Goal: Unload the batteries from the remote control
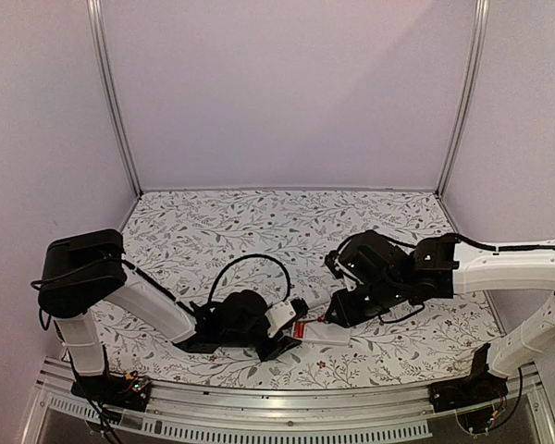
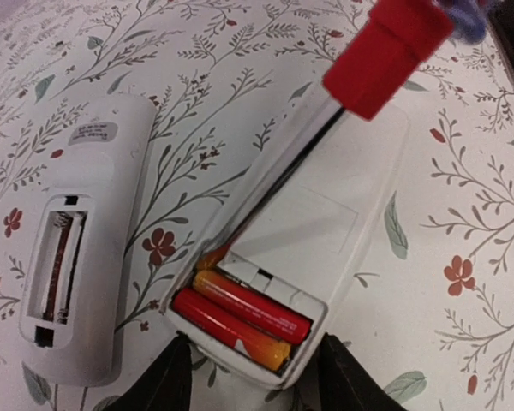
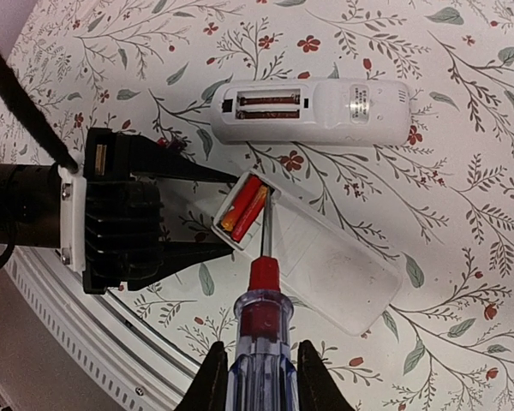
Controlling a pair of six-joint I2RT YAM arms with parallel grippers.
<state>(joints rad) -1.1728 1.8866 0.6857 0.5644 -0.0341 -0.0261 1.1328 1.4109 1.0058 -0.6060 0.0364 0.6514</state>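
We start at the left gripper (image 2: 255, 342). Its two dark fingers (image 2: 176, 377) stand apart, one on each side of the near end of the remote control (image 2: 325, 214). They sit right up against its corners, but we cannot tell if they squeeze it or only touch it. Just past the fingertips, between them, lie the batteries (image 2: 244, 318). We see two of them (red, going orange at one end), side by side in the open slot at that end of the remote. The remote lies flat on the flowered cloth (image 2: 463, 214) with its long white back reaching away from the fingers. On the other side, the right gripper (image 3: 261, 372) has its fingers (image 3: 210, 381) closed tight on the handle of the screwdriver (image 3: 261, 317). The thin metal rod points away from that gripper, over the remote, and its tip ends right by the batteries. We cannot tell if the tip touches them. A little way off to the side lies another white remote (image 2: 81, 257). Its slot is open too, and we see only springs in it.
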